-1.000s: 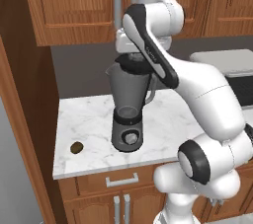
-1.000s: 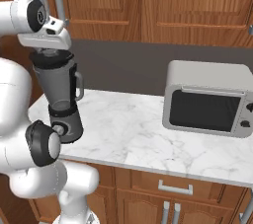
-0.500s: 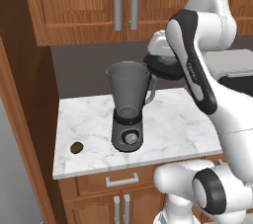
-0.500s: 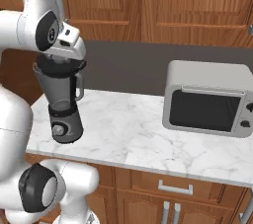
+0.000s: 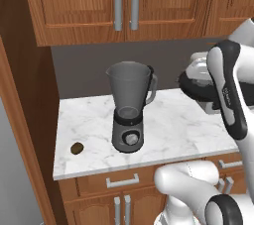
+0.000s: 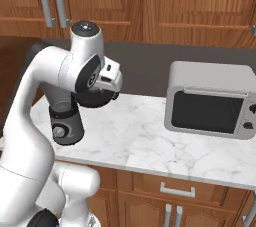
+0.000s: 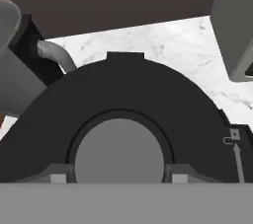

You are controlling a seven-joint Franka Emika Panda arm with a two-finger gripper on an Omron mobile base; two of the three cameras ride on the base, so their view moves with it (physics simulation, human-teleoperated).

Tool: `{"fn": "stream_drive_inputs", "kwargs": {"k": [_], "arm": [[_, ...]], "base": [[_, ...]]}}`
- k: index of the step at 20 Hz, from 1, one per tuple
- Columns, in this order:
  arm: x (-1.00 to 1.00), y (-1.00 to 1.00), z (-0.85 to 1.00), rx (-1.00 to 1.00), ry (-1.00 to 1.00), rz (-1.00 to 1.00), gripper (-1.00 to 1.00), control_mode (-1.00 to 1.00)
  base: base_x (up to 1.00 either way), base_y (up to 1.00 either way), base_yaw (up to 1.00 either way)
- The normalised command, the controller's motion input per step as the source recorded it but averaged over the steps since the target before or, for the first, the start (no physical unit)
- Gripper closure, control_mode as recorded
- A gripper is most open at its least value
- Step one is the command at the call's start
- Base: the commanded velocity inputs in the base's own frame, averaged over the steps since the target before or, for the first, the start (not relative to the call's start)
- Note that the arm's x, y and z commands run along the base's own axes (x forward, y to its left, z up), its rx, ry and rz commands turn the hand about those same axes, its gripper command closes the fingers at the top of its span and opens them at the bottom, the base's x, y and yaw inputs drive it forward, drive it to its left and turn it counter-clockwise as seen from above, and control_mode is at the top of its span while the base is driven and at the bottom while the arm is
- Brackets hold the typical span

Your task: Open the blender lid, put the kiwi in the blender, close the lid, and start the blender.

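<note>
The blender (image 5: 129, 115) stands on the marble counter, its smoky jar open at the top. My gripper (image 7: 118, 169) is shut on the raised centre knob of the blender lid (image 7: 128, 99), a round dark cap. I hold the lid in the air to the right of the jar (image 7: 12, 70), above the counter; it shows as a dark disc (image 5: 191, 84) behind my forearm and below my hand (image 6: 94, 102). The kiwi (image 5: 77, 148), small and brown, lies on the counter near its front left corner. My arm hides the jar in the right base view, where the blender base (image 6: 65, 125) shows.
A boxy grey toaster oven (image 6: 210, 100) stands on the counter to the right, its corner close to the lid (image 7: 237, 25). Wooden cabinets hang above the counter (image 5: 89, 120). A wooden side panel (image 5: 25, 120) borders the counter on the left.
The lid has come off the jar and swung to the right with my gripper. The jar now stands open; blender and kiwi have not moved.
</note>
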Motion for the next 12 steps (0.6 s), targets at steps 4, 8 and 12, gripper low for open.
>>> {"fn": "stream_drive_inputs", "kwargs": {"k": [4,8,12], "arm": [[0.00,-0.49,-0.86,-0.11,0.00,-0.02,1.00,-1.00],[0.03,-0.39,-0.91,-0.10,0.07,0.00,1.00,-1.00],[0.24,-0.07,-0.86,-0.11,0.23,0.00,1.00,-1.00]], "base": [[0.00,0.00,0.00],[0.00,0.00,0.00],[0.00,0.00,0.00]]}}
